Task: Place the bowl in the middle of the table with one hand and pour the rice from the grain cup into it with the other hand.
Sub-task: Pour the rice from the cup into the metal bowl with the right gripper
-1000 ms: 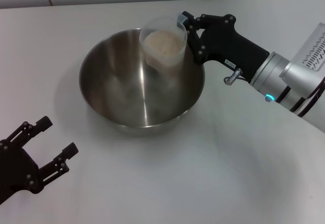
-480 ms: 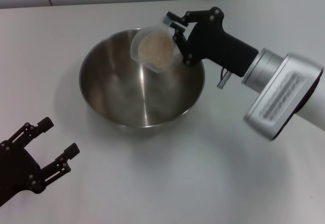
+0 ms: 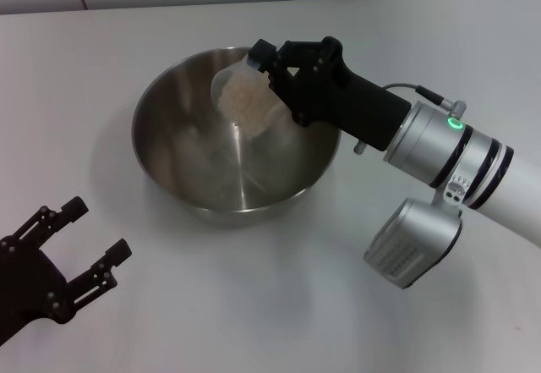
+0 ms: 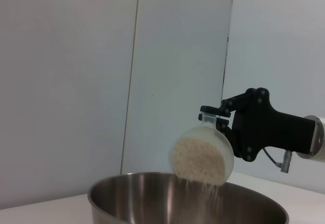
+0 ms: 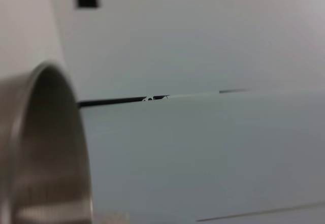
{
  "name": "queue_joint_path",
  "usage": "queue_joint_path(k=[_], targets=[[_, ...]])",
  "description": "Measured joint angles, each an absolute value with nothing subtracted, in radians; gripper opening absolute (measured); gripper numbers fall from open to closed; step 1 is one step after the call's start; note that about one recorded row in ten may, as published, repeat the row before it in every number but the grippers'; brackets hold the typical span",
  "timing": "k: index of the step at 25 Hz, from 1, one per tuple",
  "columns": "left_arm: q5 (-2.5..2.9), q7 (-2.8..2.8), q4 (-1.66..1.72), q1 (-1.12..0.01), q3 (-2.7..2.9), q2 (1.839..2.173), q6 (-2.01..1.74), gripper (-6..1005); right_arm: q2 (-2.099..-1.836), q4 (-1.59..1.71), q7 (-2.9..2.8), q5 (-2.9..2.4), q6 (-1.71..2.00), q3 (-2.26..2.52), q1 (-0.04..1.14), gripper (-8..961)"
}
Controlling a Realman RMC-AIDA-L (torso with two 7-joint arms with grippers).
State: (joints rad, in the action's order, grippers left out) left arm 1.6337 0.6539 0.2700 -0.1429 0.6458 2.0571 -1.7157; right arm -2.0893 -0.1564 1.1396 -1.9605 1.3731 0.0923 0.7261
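1. One arm does my pouring: the right gripper (image 3: 269, 70) clamps the grain cup (image 3: 243, 98), tipped on its side above the bowl (image 3: 169, 170).
2. Rice (image 4: 199, 160) trickles from the cup's mouth into the bowl, mid-table (image 3: 279, 305).
3. My left gripper (image 3: 80, 242) sits spread wide, near the table's front corner.

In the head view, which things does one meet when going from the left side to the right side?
Left pincer, open and low at the left → bowl → grain cup with rice, tilted over the bowl → right pincer gripping the cup.
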Motion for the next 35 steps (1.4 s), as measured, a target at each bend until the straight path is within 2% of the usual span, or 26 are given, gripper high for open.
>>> queue_joint_path(k=[14,35], targets=[[1.634,0.653,0.270,-0.144,0.650,2.057,-1.715,816,-2.089,-0.121,1.579,-2.079,1.366,0.096,0.745,29],[1.634,0.646,0.259,-0.143,0.651,2.057,-1.712,817,-2.091,-0.087,1.696,-2.092,1.350,0.139,0.759,30]])
